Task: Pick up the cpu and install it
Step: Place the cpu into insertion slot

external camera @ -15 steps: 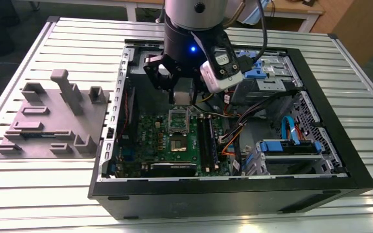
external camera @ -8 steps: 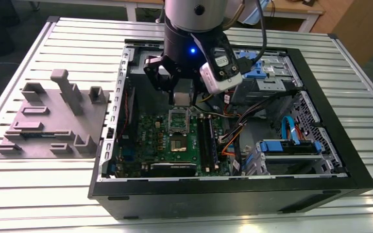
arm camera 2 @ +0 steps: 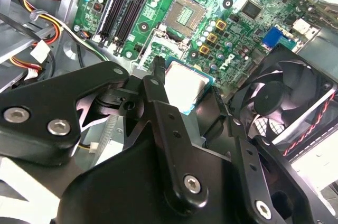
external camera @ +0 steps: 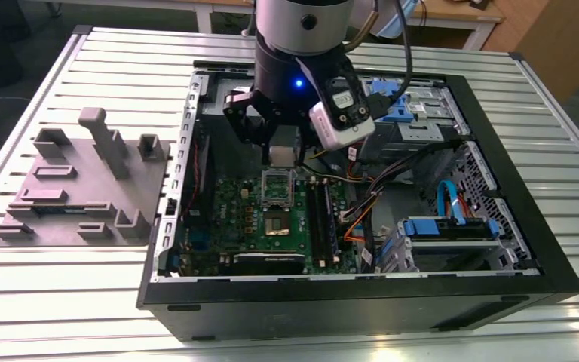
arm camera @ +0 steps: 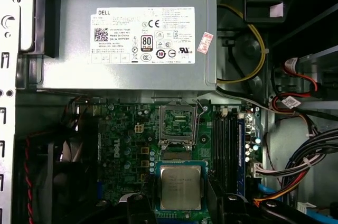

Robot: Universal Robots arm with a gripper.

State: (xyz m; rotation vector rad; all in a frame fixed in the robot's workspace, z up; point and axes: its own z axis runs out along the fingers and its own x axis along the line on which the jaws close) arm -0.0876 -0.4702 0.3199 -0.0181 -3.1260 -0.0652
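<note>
The cpu (arm camera: pixel 180 186), a flat square chip with a shiny silver top, hangs above the green motherboard (arm camera: pixel 121 145) inside the open computer case (external camera: pixel 370 302). My gripper (arm camera: pixel 180 205) is shut on it, one black finger (arm camera 2: pixel 158 94) on each side. In the exterior view the cpu (external camera: pixel 283 155) is well above the socket (external camera: pixel 275 188). The socket (arm camera: pixel 177 123) lies uncovered, with its metal frame hinged up; in the first wrist view it is a little beyond the held chip. In the second wrist view the cpu (arm camera 2: pixel 185 84) is near the socket (arm camera 2: pixel 184 15).
A large grey box with a white label (arm camera: pixel 132 39) fills the case wall behind the socket. Memory slots (arm camera: pixel 227 145) run beside the socket, and a black fan (arm camera 2: pixel 274 102) stands on the other side. Cable bundles (arm camera: pixel 301 166) and blue drive bays (external camera: pixel 451 226) are nearby. A grey fixture tray (external camera: pixel 78 188) lies outside the case.
</note>
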